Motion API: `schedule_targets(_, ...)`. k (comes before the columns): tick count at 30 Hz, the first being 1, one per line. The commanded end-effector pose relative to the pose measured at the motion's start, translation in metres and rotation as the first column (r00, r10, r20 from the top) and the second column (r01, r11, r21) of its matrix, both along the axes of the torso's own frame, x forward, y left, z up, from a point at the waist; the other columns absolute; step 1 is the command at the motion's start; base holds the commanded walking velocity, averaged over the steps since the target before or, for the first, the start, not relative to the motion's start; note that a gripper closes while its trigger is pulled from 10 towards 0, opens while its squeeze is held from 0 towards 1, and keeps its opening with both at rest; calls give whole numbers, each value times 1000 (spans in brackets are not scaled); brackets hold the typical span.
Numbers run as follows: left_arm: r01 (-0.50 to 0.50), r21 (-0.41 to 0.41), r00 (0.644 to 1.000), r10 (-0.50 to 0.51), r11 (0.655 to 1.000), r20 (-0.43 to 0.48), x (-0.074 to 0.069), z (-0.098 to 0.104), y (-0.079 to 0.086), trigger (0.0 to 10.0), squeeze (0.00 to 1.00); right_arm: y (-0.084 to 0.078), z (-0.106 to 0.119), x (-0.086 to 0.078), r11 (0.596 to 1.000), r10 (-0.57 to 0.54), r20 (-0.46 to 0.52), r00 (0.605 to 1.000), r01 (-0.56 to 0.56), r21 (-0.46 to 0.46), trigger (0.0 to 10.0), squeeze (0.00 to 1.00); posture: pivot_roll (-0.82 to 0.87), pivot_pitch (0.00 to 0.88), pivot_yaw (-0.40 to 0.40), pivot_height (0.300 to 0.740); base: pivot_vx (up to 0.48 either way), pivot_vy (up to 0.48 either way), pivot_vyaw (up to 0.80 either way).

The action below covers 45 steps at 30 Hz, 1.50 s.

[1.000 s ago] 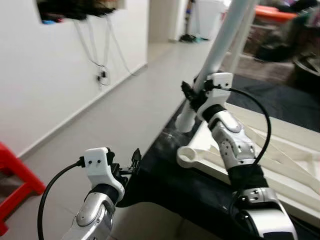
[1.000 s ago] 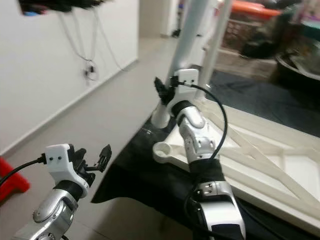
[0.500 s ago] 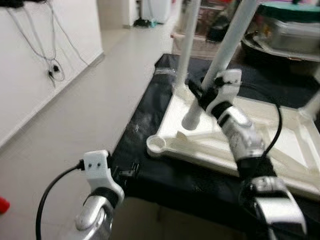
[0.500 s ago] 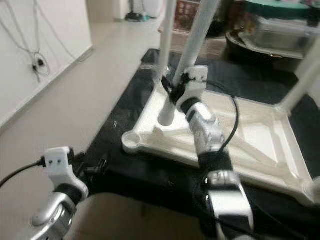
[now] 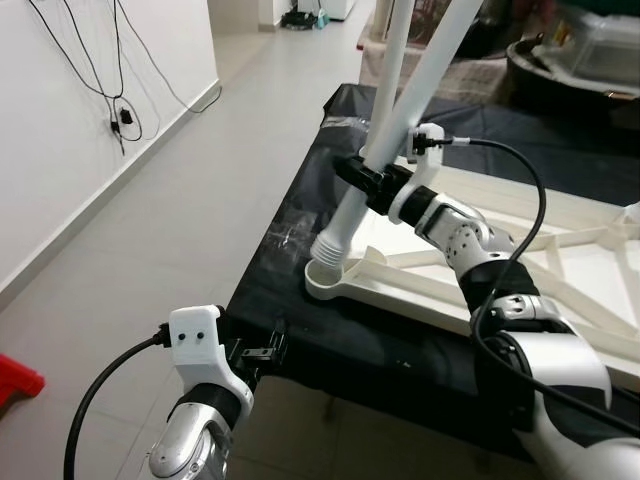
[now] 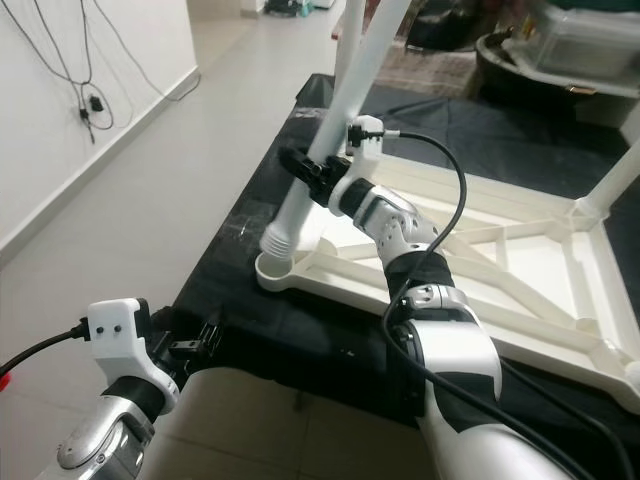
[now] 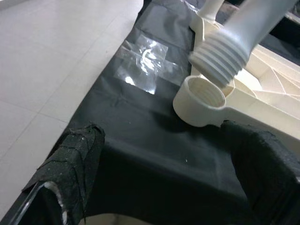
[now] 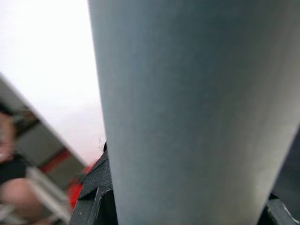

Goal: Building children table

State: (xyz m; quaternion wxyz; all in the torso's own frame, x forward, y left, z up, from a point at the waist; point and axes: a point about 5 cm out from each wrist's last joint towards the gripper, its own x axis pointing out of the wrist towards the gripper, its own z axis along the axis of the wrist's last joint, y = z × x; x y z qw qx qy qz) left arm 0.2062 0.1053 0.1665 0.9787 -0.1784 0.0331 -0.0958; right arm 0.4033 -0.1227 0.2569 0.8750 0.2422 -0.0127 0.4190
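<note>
An upside-down white table top (image 5: pixel 430 303) lies on a black cloth. My right gripper (image 5: pixel 366 181) is shut on a white table leg (image 5: pixel 346 213) and holds it tilted. The leg's threaded end (image 7: pixel 219 59) hangs just above the round corner socket (image 7: pixel 200 100), slightly off its centre, at the frame's near left corner. A second leg (image 5: pixel 398 60) stands upright in the far left corner, and a third (image 6: pixel 614 186) stands at the right. My left gripper (image 5: pixel 267 350) is open, low at the cloth's front edge and short of the socket. Its taped fingers (image 7: pixel 77 154) are spread wide.
The black cloth (image 5: pixel 300 200) covers a low platform with bare tiled floor (image 5: pixel 170 210) to its left. Cables (image 5: pixel 120 90) hang on the white wall. A red stool (image 5: pixel 14 380) sits at the far left, and a dark basin (image 5: pixel 575 60) stands behind the table top.
The view has swung and steadied. My right gripper has carried the leg's threaded end from inside the frame over to just above the corner socket. The left gripper stays low and open.
</note>
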Motion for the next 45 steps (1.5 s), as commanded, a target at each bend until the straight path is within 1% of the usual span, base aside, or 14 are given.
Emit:
schedule_targets(1, 6, -23, 1000, -7, 1000, -15, -3, 1, -4, 10000, 0, 2, 7, 0, 998, 45, 16, 999, -46, 50, 10000, 0, 153, 196, -61, 740, 0, 0, 0)
schedule_targets(6, 5, -25, 1000, -5, 1000, -16, -4, 1, -4, 10000, 0, 3, 6, 0, 997, 51, 12, 999, -51, 55, 10000, 0, 156, 202, -61, 740, 0, 0, 0)
schedule_targets(7, 1, -27, 1000, -1, 1000, -19, -6, 2, -4, 10000, 0, 7, -2, 0, 999, 39, 12, 999, -40, 24, 10000, 0, 163, 207, -61, 740, 0, 0, 0)
schedule_targets(8, -1, -27, 1000, 1, 1000, -21, -7, 3, -4, 10000, 0, 7, -6, 1, 1000, 24, 17, 1000, -24, 14, 10000, 0, 163, 208, -60, 740, 0, 0, 0)
schedule_targets(16, -2, -29, 1000, 1, 1000, -22, -9, 5, -4, 10000, 0, 3, -8, 1, 1000, -24, 51, 998, 24, 0, 10000, 0, 157, 212, -56, 740, 0, 0, 0)
schedule_targets(18, 1, -28, 1000, -1, 1000, -22, -9, 5, -5, 10000, 0, 2, -5, -1, 1000, 1, 112, 994, 2, -22, 10000, 0, 160, 215, -57, 740, 0, 0, 0)
schedule_targets(19, 1, -28, 1000, -1, 1000, -22, -9, 5, -5, 10000, 0, 2, -5, -1, 1000, 1, 112, 994, 2, -22, 10000, 0, 160, 215, -57, 740, 0, 0, 0)
schedule_targets(21, 1, -28, 1000, -2, 1000, -22, -9, 5, -5, 10000, 0, 3, -3, -4, 998, 41, 152, 988, -33, -50, 10000, 0, 159, 213, -56, 740, 0, 0, 0)
schedule_targets(26, 1, -28, 1000, -1, 1000, -24, -9, 5, -5, 10000, 0, 5, -7, -8, 992, 105, 163, 981, -91, -92, 10000, 0, 158, 212, -54, 740, 0, 0, 0)
schedule_targets(28, 2, -27, 1000, -2, 1000, -25, -9, 5, -5, 10000, 0, 6, -14, -12, 980, 175, 149, 973, -157, -125, 10000, 0, 157, 211, -53, 740, 0, 0, 0)
schedule_targets(30, 1, -27, 1000, -2, 1000, -26, -9, 5, -5, 10000, 0, 6, -16, -13, 977, 184, 147, 972, -165, -131, 10000, 0, 156, 211, -55, 740, 0, 0, 0)
schedule_targets(40, -2, -26, 1000, 1, 1000, -27, -9, 6, -4, 10000, 0, 8, -19, -14, 976, 166, 180, 969, -137, -167, 10000, 0, 158, 212, -52, 740, 0, 0, 0)
schedule_targets(42, 0, -27, 1000, -1, 1000, -27, -9, 6, -4, 10000, 0, 8, -18, -13, 977, 137, 207, 969, -97, -190, 10000, 0, 157, 214, -52, 740, 0, 0, 0)
schedule_targets(45, 1, -28, 1000, -1, 1000, -28, -9, 6, -5, 10000, 0, 8, -18, -12, 975, 128, 214, 968, -84, -205, 10000, 0, 158, 214, -55, 740, 0, 0, 0)
